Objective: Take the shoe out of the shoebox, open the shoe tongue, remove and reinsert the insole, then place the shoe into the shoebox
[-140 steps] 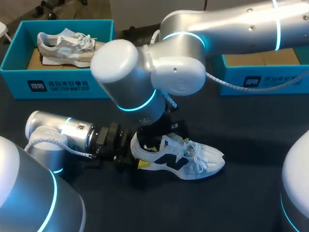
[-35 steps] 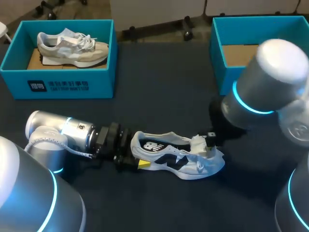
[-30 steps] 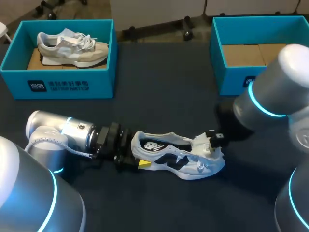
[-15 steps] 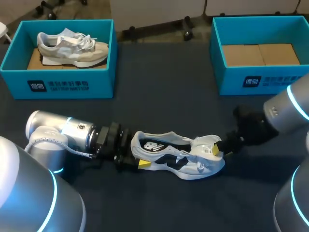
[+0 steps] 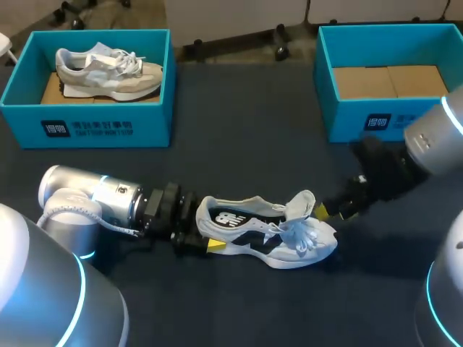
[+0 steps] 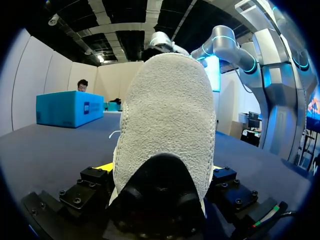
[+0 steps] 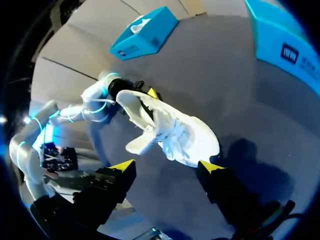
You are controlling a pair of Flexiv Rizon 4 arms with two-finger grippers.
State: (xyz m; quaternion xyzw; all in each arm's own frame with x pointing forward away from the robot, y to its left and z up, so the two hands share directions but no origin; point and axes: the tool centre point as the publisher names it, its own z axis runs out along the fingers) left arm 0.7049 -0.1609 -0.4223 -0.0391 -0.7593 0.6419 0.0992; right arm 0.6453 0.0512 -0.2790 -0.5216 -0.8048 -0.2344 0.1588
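White knit shoe (image 5: 268,235), tongue (image 5: 302,202) raised, lies on the dark table (image 5: 239,152), well apart from the teal shoebox (image 5: 347,124). Left gripper (image 5: 204,233) clamps its rounded heel; right gripper (image 7: 167,166) splayed wide just beside the toe

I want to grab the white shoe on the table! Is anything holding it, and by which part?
The left end effector grips the white shoe by its heel. The right end effector is open, holding nothing.

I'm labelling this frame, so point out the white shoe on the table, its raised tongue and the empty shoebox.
white shoe (image 5: 253,242), head view, side panel.
tongue (image 5: 301,203), head view, raised tip.
empty shoebox (image 5: 353,124), head view, front wall.
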